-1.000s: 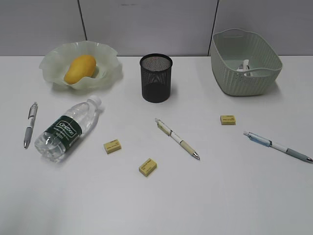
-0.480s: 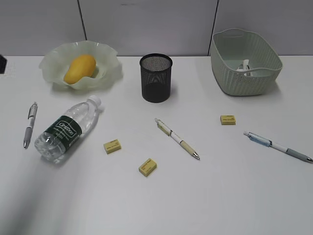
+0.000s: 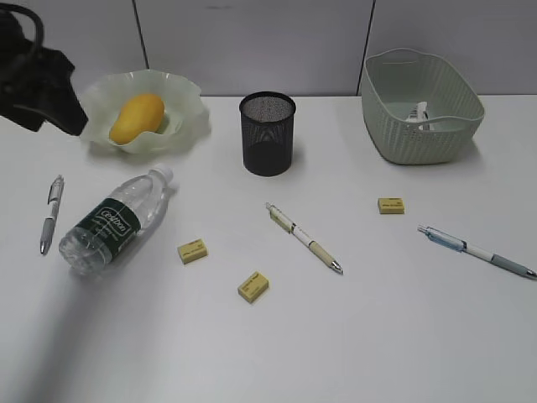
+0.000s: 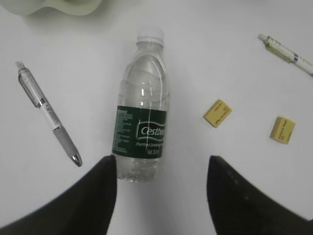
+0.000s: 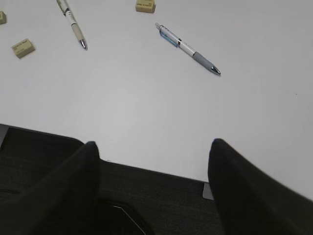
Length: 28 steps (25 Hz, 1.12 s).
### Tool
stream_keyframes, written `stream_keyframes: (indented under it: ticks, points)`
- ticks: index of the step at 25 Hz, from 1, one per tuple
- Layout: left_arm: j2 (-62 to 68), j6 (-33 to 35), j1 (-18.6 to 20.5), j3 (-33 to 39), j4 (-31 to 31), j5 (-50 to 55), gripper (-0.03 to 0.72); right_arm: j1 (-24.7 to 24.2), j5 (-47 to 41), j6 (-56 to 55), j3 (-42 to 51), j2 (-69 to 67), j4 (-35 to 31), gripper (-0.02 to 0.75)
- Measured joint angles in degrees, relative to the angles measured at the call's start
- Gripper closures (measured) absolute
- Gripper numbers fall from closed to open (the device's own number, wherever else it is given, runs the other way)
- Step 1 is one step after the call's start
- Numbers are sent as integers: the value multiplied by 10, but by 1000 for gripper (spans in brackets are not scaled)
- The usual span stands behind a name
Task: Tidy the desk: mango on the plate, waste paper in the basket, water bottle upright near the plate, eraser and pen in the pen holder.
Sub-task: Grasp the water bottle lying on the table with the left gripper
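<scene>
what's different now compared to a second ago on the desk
The left arm has swung into the exterior view at the upper left, by the plate, and its open gripper now hangs over the lying water bottle without touching it. Nothing was grasped or released. The bottle, mango, pens, erasers, pen holder and basket stayed put.

left arm (image 3: 33,80): black, bulky, matte, far left, possibly cloth-wrapped | left fingers (image 4: 105,196): two dark, smooth, tapered | right fingers (image 5: 88,186): same black, rounded tips, unmarked
</scene>
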<state>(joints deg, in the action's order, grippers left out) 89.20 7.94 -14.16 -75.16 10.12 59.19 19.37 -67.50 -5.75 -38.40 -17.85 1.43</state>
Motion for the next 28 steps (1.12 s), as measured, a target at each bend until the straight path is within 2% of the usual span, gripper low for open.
stream_keyframes:
  ticks: [2, 5, 7, 9, 17, 28]
  points:
    - [27, 0, -15, -14, -12, 9, 223, 0, -2, 0, 0, 0, 0, 195]
    - [64, 0, -31, -37, -21, 29, 156, 0, -6, 0, 0, 0, -1, 195]
    - [90, 0, -35, -55, -31, 49, 103, 0, -8, 0, 0, 0, -2, 195]
    - [119, -1, -36, -77, -38, 76, 81, 0, -8, 0, 0, 0, -5, 195]
    - [213, -20, -36, -146, -42, 101, 74, 0, -17, -1, 0, 0, -8, 195]
    - [275, -22, -36, -153, -66, 101, 74, 0, -18, -8, 0, 2, -8, 195]
